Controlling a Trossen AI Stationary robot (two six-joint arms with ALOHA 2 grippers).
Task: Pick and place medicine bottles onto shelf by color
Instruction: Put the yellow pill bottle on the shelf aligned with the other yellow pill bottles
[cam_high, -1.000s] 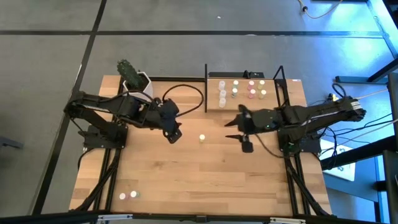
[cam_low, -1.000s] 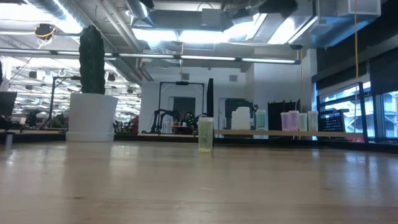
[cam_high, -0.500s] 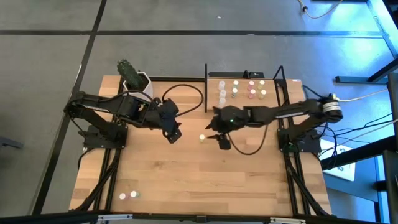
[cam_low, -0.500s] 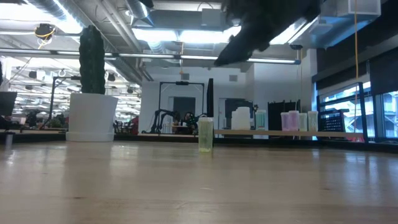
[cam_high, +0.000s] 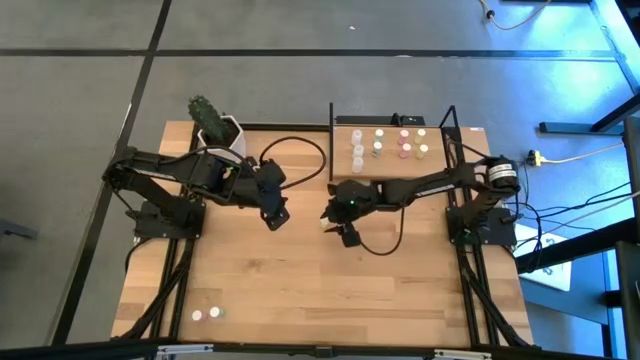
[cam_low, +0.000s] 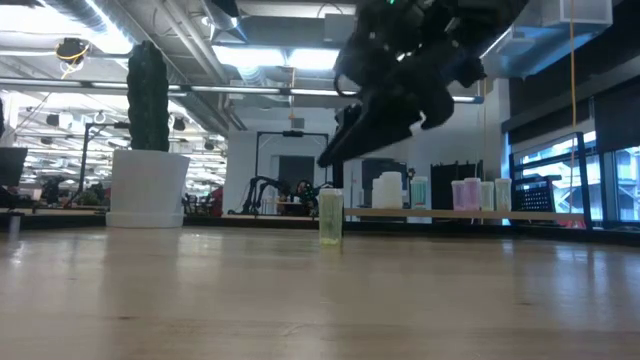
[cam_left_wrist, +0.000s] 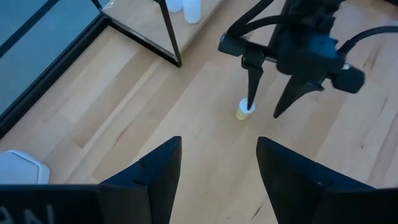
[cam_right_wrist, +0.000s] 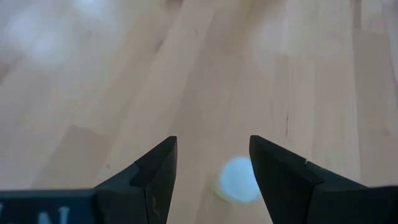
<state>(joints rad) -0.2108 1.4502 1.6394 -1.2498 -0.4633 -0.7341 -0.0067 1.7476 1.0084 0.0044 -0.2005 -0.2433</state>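
High: my right end effector (cam_high: 337, 228) hovers mid-counter (cam_high: 400, 290) over the yellowish-capped bottle (cam_high: 324, 222); shelf (cam_high: 440, 165) sits behind it. Low: bottle upright just below the fingers. Left wrist: left end effector (cam_left_wrist: 217, 168) spread, empty, bottle ahead. Right wrist: fingers spread, bottle between, not gripped.

both arms are matte black, built of jointed tubular segments on black bases bolted to the table's sides. the right arm (cam_high: 440, 184) has a silver-ringed joint near its shoulder and a small green light by its wrist. black cables loop off each arm. each gripper's fingers (cam_left_wrist: 155, 180) are dark, flat, tapering wedges.
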